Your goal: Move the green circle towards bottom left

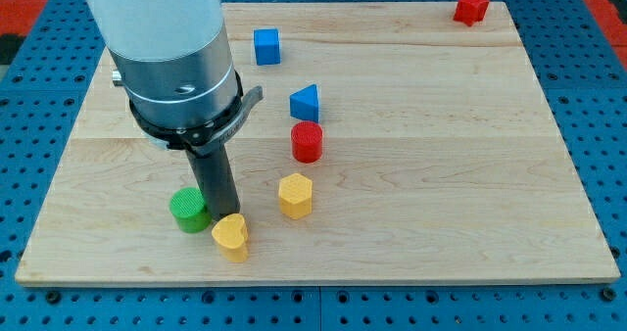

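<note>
Nearest the view's bottom lies a small yellow heart-shaped block point(231, 236) on the pale wooden surface point(441, 174). Just to its upper left sits the green circle, a short green cylinder point(187, 211), low on the view's left side. My tip point(223, 216) stands between the two, against the green circle's right edge and just above the heart; exact contact is hidden by the rod. No fingers exist on this arm, only the rod.

Judging by its look, the green circle is light, rigid and smooth, likely to slide easily and to roll off a glancing push. Pressing on its upper right side, through its centre, should send it to the bottom left.

Further off: a yellow hexagonal block point(295, 195), a red cylinder point(307, 141), a blue triangular block point(306, 103).
</note>
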Robot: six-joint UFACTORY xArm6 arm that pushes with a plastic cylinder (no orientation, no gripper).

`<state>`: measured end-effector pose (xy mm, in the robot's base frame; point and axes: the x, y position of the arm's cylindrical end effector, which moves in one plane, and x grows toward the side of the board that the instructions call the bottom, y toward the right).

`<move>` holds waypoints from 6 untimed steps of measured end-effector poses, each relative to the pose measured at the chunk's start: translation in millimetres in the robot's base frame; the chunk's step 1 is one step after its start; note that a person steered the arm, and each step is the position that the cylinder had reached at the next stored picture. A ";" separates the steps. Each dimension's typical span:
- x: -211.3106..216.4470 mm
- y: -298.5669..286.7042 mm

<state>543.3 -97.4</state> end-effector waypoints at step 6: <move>-19.0 -44.2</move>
